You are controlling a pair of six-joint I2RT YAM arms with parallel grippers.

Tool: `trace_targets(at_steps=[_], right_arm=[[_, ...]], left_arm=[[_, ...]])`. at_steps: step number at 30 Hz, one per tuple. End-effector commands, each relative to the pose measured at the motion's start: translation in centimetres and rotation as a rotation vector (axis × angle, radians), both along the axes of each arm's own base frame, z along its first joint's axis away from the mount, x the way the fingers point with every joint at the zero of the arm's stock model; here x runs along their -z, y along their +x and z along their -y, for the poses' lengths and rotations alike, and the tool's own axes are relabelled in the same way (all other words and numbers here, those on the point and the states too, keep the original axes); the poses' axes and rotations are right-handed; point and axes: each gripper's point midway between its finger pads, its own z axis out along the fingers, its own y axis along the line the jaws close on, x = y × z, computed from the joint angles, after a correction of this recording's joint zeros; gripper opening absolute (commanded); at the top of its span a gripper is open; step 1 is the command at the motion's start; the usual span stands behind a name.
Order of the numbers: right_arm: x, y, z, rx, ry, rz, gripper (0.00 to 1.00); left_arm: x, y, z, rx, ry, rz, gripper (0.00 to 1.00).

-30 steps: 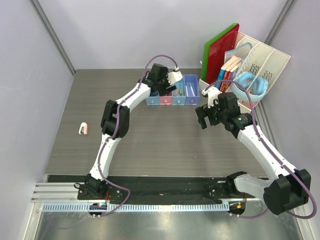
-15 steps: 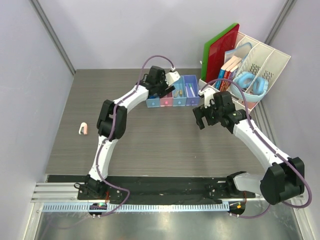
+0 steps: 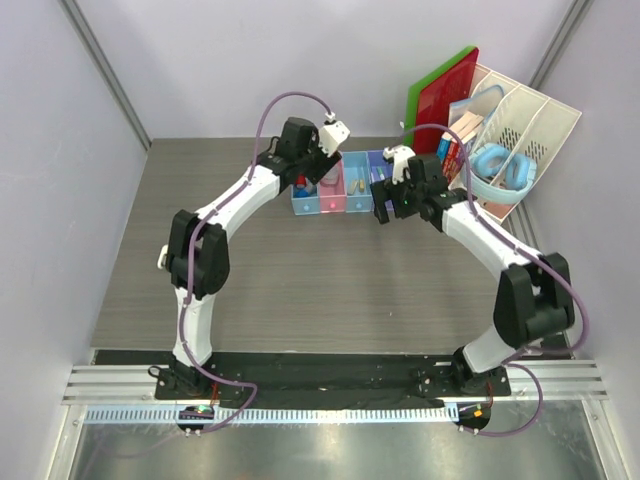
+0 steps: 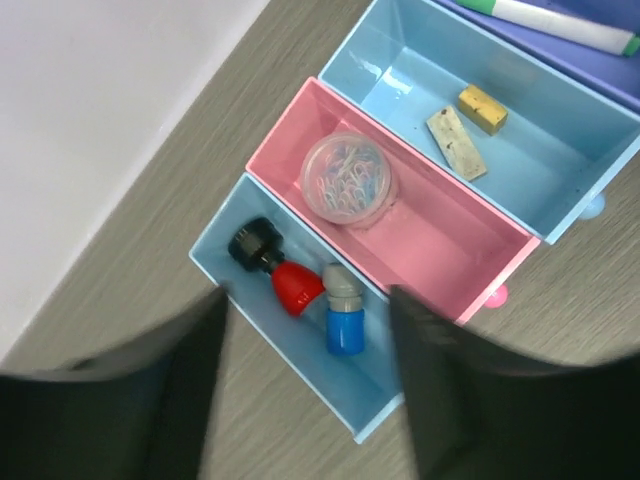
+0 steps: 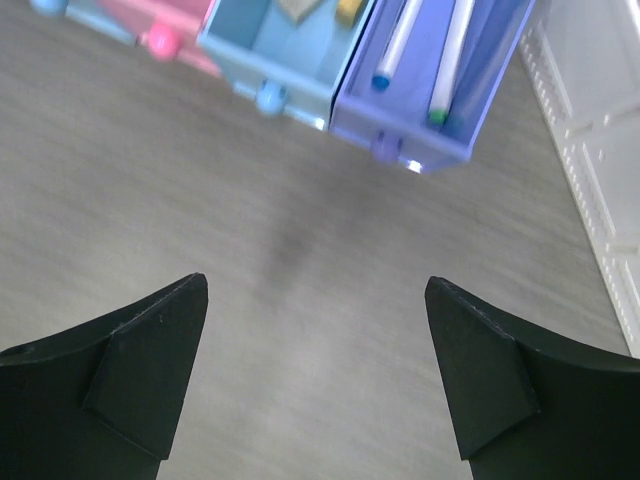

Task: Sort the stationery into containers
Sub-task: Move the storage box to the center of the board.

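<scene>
Stationery [image 4: 343, 322] is lying sorted, like with like. The left gripper [image 4: 307, 330] is hanging wide open, gripping nothing. Just under it the blue tray [image 4: 262, 318] is holding both cylinders [image 4: 272, 265]. Beyond, the pink tray [image 4: 450, 240] is holding the tub of clips, and the light-blue tray [image 4: 400, 85] the eraser [image 4: 456, 143] and yellow piece [image 4: 482, 108]. The right gripper [image 5: 315, 283], spread wider and empty, is facing the lavender tray [image 5: 490, 70] ahead. The pens [image 5: 400, 45] are lying lengthwise there, probably because only so they fit.

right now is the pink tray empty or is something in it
Not empty: the left wrist view shows one clear round tub of coloured clips inside the pink tray.
</scene>
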Motion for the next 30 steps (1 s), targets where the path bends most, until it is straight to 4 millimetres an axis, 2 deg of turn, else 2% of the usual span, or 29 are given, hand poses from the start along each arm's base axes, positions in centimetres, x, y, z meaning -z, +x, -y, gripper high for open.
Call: trace_targets(at_steps=[1,4,6,7,8,10,11,13,14,16,18,24,27,30], right_arm=[[-3.0,6.2,-1.4,0.093,0.085,0.125,0.93],[-2.5,8.6,-2.1,0.115,0.105,0.135,0.92],[-2.4,9.9,-2.3,0.132,0.108,0.152,0.92],[-3.3,10.8,-2.6,0.134,0.118,0.174,0.92],[-1.9,11.5,-2.7,0.141,0.107,0.155,0.92],[-2.1,12.8,-3.0,0.147,0.107,0.169,0.92],[-0.9,13.4,-3.1,0.146,0.098,0.152,0.92],[-0.6,14.5,-3.4,0.149,0.094,0.158,0.92],[0.9,15.0,-3.5,0.152,0.084,0.134,0.92],[1.0,15.8,-3.7,0.153,0.086,0.14,0.92],[2.8,16.2,-3.9,0.154,0.077,0.114,0.92],[5.7,16.4,-4.1,0.149,0.056,0.072,0.92],[6.4,16.0,-4.1,0.148,0.049,0.055,0.92],[5.9,15.6,-4.3,0.138,0.054,0.058,0.92]], left_arm=[[-0.3,-1.4,-0.6,-0.099,-0.056,-0.089,0.54],[2.0,-2.5,-0.1,-0.105,-0.085,-0.189,0.55],[2.8,-2.9,0.3,-0.104,-0.104,-0.233,0.56],[3.1,-3.0,0.5,-0.105,-0.109,-0.25,0.56],[3.8,-3.0,0.7,-0.104,-0.108,-0.274,0.57],[4.2,-3.1,1.1,-0.1,-0.12,-0.298,0.57],[4.6,-3.0,1.2,-0.103,-0.119,-0.307,0.57],[4.9,-3.0,1.4,-0.1,-0.124,-0.317,0.57],[5.1,-2.9,1.5,-0.102,-0.126,-0.323,0.57],[6.1,-2.8,1.6,-0.102,-0.12,-0.337,0.56],[7.1,-2.7,1.7,-0.103,-0.114,-0.352,0.56],[9.2,-3.0,1.6,-0.107,-0.093,-0.386,0.56],[9.4,-3.0,1.4,-0.109,-0.082,-0.379,0.55],[8.5,-2.8,1.3,-0.108,-0.115,-0.38,0.55]])
